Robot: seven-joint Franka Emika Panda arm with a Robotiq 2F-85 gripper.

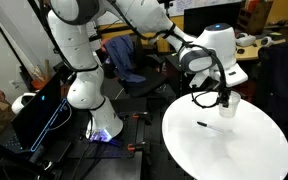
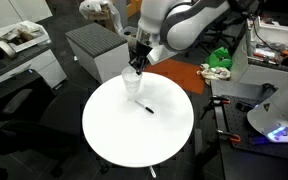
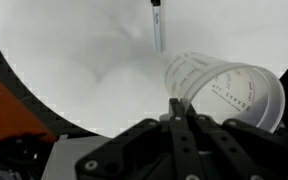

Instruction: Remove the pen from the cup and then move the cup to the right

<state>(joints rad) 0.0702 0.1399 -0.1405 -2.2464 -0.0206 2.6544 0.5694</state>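
Item: the pen [image 2: 147,108], a short dark stick, lying flat on the counter [image 2: 114,140], out of the cup and a little apart from it. First step judged complete. Item: the cup [image 2: 133,86], a clear tumbler held upright in the air above the counter; the wrist view shows printed markings on its wall [image 3: 234,90] and nothing inside it. Item: the hand [image 3: 182,108], directly over the cup in both exterior views. In the wrist view its fingers are drawn close together at the cup's near rim. It reads as clenched on the cup's wall, one finger inside and one outside, though the thin glass makes the contact hard to confirm. Step in hand: the second, carrying the cup to the right. Next move, as judged: a small lift or a level move rightward, keeping the cup upright and the pinch firm, on a path clear of the pen. Surface: large round white counter, smooth, otherwise bare. Room: a cluttered lab or office, with a grey cabinet [image 2: 94,45] behind the counter, a green object [image 2: 219,57] on the floor, and the arm's white base [image 1: 84,90] beside dark equipment.
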